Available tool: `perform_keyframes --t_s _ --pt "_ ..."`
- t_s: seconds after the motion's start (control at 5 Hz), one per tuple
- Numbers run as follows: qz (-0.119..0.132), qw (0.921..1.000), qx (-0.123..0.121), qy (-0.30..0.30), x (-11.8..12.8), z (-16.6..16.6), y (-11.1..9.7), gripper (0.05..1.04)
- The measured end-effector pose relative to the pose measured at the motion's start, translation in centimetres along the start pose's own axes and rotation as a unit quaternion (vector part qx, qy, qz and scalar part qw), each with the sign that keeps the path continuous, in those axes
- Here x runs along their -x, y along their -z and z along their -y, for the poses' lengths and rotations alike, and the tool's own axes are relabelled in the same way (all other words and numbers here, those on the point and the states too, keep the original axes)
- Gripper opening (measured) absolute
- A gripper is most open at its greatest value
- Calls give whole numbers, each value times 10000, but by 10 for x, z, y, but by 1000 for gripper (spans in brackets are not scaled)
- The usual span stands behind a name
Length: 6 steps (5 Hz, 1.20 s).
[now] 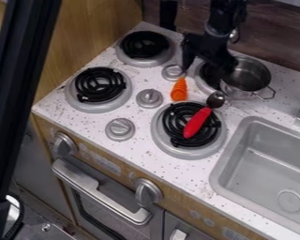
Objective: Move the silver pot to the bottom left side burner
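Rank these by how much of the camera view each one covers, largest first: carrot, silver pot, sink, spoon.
1. Sink, cut off by the picture's edge yet largest
2. Silver pot
3. Spoon, long but narrow
4. Carrot

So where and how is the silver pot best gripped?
Probably by the picture-left part of the silver pot's rim, from above, one jaw inside, one outside: its mouth faces up, the rim looks thin, and the gripper is already on that side.
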<state>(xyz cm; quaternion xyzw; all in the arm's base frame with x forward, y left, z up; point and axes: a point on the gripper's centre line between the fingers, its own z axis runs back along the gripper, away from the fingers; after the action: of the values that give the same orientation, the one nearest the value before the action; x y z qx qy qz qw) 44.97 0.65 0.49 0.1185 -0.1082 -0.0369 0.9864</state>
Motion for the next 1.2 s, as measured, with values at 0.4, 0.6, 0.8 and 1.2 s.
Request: perform_keyframes --t_s 0.4,0.6,0.8,1.2 --pt "206 9993 55 -305 -28 10 11 1001" --pt "63 9991 77 -405 -33 13 14 1001" --pt "-49 9988 167 -463 -37 22 24 1001" --pt "-462 9975 215 -497 -31 31 45 957"
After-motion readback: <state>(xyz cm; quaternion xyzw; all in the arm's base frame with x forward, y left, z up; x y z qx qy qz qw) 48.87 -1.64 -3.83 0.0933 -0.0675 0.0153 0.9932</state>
